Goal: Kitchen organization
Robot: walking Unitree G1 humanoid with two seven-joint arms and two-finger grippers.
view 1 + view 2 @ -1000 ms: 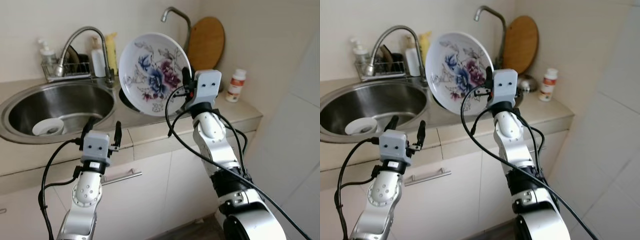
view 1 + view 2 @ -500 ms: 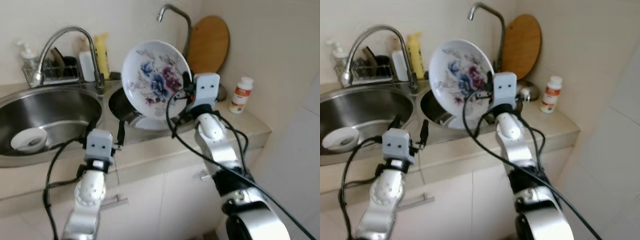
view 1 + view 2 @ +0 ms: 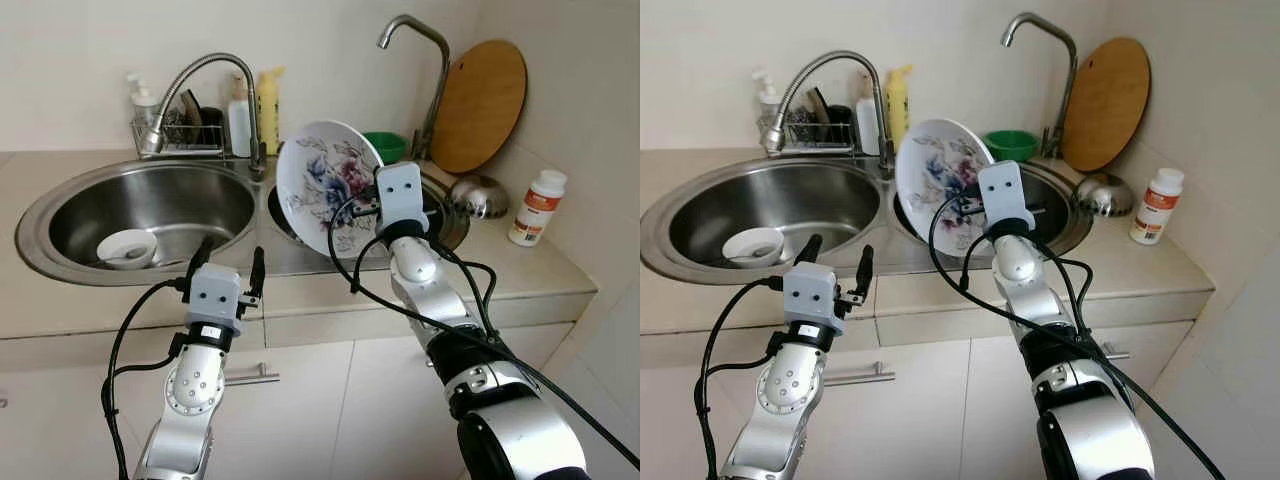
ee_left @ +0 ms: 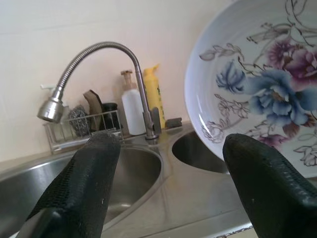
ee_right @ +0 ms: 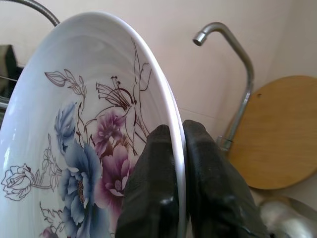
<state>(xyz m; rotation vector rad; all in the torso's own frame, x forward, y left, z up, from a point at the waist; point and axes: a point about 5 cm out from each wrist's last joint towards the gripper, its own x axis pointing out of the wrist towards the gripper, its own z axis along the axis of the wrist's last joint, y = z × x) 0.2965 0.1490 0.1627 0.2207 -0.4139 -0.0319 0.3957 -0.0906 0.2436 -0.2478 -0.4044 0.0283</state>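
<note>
Right tool [image 5: 171,148] clamped on the rim of a round white plate with blue and purple flowers [image 3: 325,190], held on edge above the smaller right sink basin [image 3: 445,215].

The plate's painted face turns toward the robot's left, its rim pinched between the two black fingers [image 5: 148,188]. The left tool [image 3: 231,270] hovers over the front edge of the beige counter [image 3: 60,310], fingers apart and holding nothing. The large round steel basin [image 3: 150,205] contains a small white bowl [image 3: 126,248]. Behind it stand a curved steel faucet [image 3: 205,85], a wire rack [image 3: 180,135] and a yellow bottle [image 3: 267,110]. A round wooden board [image 3: 480,105] leans on the wall beside a white pill bottle [image 3: 535,207]. The right arm reaches upward from the lower right; the left arm rises straight before the white cabinet front.
</note>
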